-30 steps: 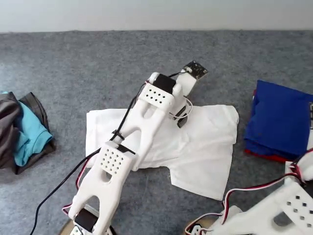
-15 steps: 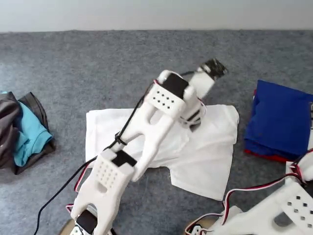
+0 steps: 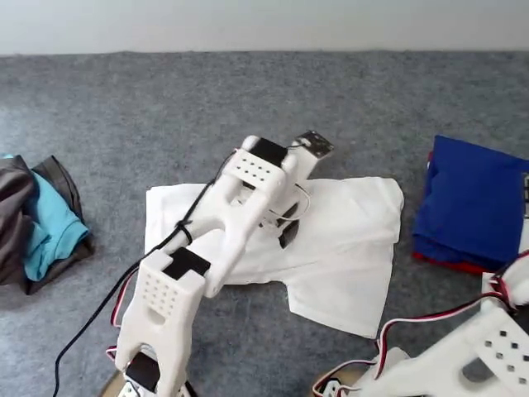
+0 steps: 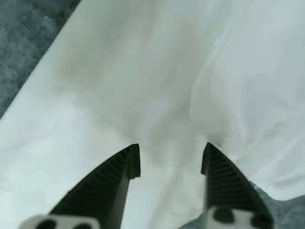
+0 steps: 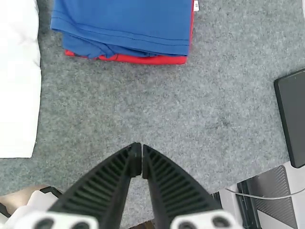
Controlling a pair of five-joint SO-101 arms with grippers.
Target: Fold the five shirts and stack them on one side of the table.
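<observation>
right wrist view shows end effector (image 5: pixel 142 149) (fingers closed).

Bright, even light covers the grey desk (image 3: pixel 124 107), and shadows are soft and short. In the left wrist view the white shirt (image 4: pixel 143 95) looks washed pale, its folds marked by faint grey shading.

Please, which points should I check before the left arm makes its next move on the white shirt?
1. Left tool open: ok.
2. Left tool above the white shirt: ok.
3. Left tool touching the cloth: cannot tell.
4. Right tool shut, over bare table, away from the white shirt: ok.
5. Stack ready, blue shirt folded on red shirt: ok.
</observation>
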